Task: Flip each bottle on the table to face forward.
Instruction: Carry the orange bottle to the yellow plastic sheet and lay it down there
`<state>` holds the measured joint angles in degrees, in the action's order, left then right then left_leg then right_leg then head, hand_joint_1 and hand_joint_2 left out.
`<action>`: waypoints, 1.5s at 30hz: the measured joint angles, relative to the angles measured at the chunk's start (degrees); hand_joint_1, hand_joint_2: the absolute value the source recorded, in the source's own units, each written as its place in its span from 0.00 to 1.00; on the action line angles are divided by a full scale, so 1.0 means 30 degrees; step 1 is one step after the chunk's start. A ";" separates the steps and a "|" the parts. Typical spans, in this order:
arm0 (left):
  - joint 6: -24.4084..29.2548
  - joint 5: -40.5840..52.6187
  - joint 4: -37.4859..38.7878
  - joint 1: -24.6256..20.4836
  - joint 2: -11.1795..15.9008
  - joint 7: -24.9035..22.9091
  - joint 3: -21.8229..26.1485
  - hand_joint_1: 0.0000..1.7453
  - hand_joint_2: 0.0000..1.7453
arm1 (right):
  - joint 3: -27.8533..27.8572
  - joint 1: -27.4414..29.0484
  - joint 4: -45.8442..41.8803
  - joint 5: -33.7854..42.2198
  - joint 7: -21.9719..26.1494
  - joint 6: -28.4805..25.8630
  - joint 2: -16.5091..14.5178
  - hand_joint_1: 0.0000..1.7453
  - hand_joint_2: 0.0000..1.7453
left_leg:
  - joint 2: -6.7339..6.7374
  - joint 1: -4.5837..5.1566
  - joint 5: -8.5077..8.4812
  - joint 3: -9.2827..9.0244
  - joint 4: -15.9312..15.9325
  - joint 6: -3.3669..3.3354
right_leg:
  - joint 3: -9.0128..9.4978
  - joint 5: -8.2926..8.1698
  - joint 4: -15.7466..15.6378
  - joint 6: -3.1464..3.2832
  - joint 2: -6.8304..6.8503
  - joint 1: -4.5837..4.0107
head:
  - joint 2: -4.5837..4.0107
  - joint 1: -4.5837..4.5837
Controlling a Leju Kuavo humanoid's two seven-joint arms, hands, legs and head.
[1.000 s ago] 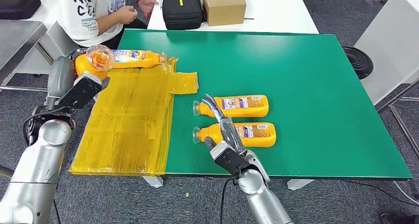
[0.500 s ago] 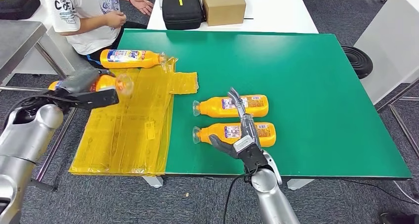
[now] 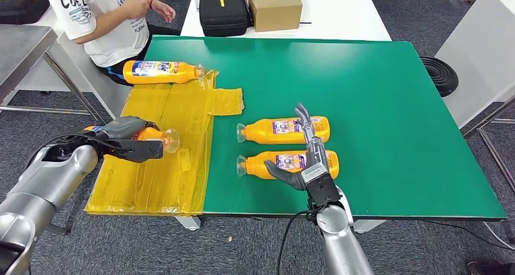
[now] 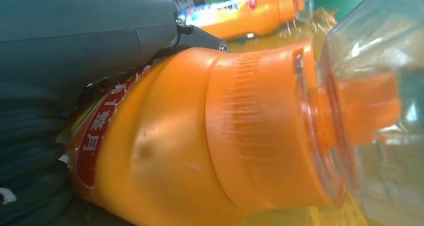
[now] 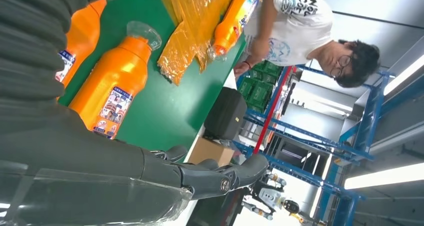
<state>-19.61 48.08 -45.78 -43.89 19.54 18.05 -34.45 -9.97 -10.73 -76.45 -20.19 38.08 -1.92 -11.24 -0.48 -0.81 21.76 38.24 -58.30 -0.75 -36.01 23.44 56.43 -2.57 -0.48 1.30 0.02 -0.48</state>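
Over yellow mat [image 3: 158, 166], left hand [image 3: 124, 138] grips bottle [image 3: 152, 136], now lower and nearer mat's middle than half second ago; cap points toward green table [image 3: 388, 93]. Reads as carry toward put-down, flip not yet finished. Left arm bent, forearm level. Right of mat, two bottles [image 3: 285, 130] [image 3: 288, 162] lie side by side, caps toward mat. Right hand [image 3: 306, 166] has shifted along nearer one, fingers spread above it, holding nothing. Fourth bottle [image 3: 161, 72] lies at mat's far edge.
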 joint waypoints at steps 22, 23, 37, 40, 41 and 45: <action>0.2222 -0.0588 0.0193 0.2149 -0.0126 -0.1187 -0.1473 1.00 1.00 | 0.0753 -0.0523 0.3528 0.1577 0.0371 -0.1073 0.0113 0.00 1.00 | -0.0006 0.0005 0.0004 0.0002 0.0000 0.0001 | 0.0006 0.0003 -0.0004 -0.0002 0.0004 0.0006 | 0.0000 -0.0004; 0.2313 -0.0557 0.0177 0.2291 -0.0140 -0.1264 -0.1484 1.00 1.00 | 0.0885 -0.0550 0.3869 0.1681 0.0430 -0.1111 0.0118 0.00 1.00 | -0.0006 0.0005 0.0005 0.0001 0.0000 0.0001 | 0.0007 0.0003 -0.0004 -0.0002 0.0003 0.0005 | 0.0000 -0.0004; 0.1581 -0.0011 -0.0055 0.2477 -0.0220 -0.1510 -0.1541 1.00 1.00 | 0.1319 -0.0757 0.5954 0.2078 0.0596 -0.1268 0.0133 0.00 1.00 | -0.0006 0.0005 0.0004 -0.0056 0.0002 0.0002 | 0.0050 0.0003 -0.0002 -0.0001 0.0003 0.0005 | 0.0000 -0.0004; 0.1570 0.0008 -0.0055 0.2466 -0.0229 -0.1477 -0.1566 0.91 1.00 | 0.1319 -0.0753 0.5974 0.2082 0.0596 -0.1268 0.0133 0.00 1.00 | -0.0006 0.0005 0.0004 -0.0056 0.0002 0.0002 | 0.0051 0.0003 -0.0002 -0.0001 0.0004 0.0005 | 0.0000 -0.0004; 0.1568 0.0022 -0.0055 0.2466 -0.0231 -0.1446 -0.1570 0.78 1.00 | 0.1319 -0.0744 0.5978 0.2082 0.0596 -0.1268 0.0133 0.00 1.00 | -0.0006 0.0005 0.0004 -0.0056 0.0002 0.0002 | 0.0051 0.0003 -0.0002 -0.0001 0.0004 0.0005 | 0.0000 -0.0006; 0.1344 0.0224 -0.0055 0.2414 -0.0233 -0.1253 -0.1588 0.04 1.00 | 0.1319 -0.0585 0.5980 0.2064 0.0596 -0.1279 0.0117 0.00 1.00 | -0.0008 0.0005 0.0004 -0.0057 0.0002 0.0002 | 0.0052 0.0004 -0.0002 -0.0001 0.0005 0.0005 | 0.0000 -0.0004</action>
<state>-15.57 48.76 -45.94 -36.64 18.84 14.29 -39.22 -6.01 -12.48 -58.51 -14.00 39.87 -5.76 -10.89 -0.50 -0.80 21.77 38.07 -58.29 -0.75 -35.85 23.45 56.42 -2.57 -0.47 1.31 0.02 -0.49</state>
